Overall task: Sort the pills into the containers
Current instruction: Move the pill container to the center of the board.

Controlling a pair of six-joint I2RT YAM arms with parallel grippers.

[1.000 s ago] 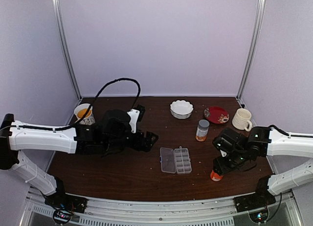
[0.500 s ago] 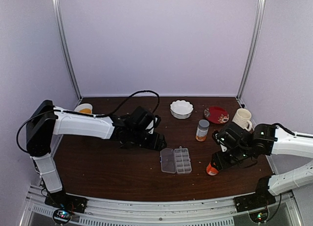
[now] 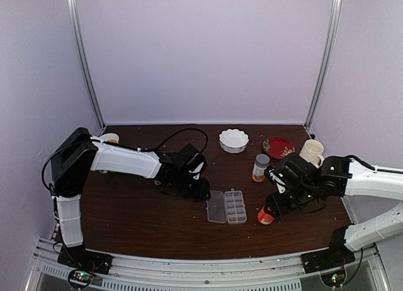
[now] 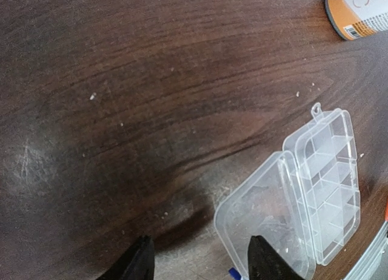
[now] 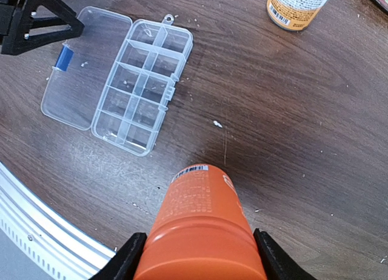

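**Both arms in at the pill box, bottle in the right grip**

My left arm reaches low across the dark wooden table (image 3: 132, 222), its white forearm nearly level. The left gripper (image 4: 203, 263) hangs at the left edge of the clear plastic pill organizer box (image 3: 227, 206). Its black fingers stand apart with bare wood and the edge of the clear lid between them.

My right arm comes in from the other side of the box with the wrist bent downward. The right gripper (image 5: 197, 259) is clamped around the smooth orange plastic bottle (image 5: 200, 225), a round barrel with a barcode label at its far end. The bottle sits low on the right of the box. I cannot tell whether it touches the wood.

The box lies flat with its hinged lid folded open to the left. The right half is a grid of small square compartments with thin see-through walls. Tiny whitish pills (image 5: 216, 123) lie scattered on the scratched wood grain around the box, one just right of it. A grey-capped bottle with an orange label (image 3: 260, 167) stands upright behind the box.
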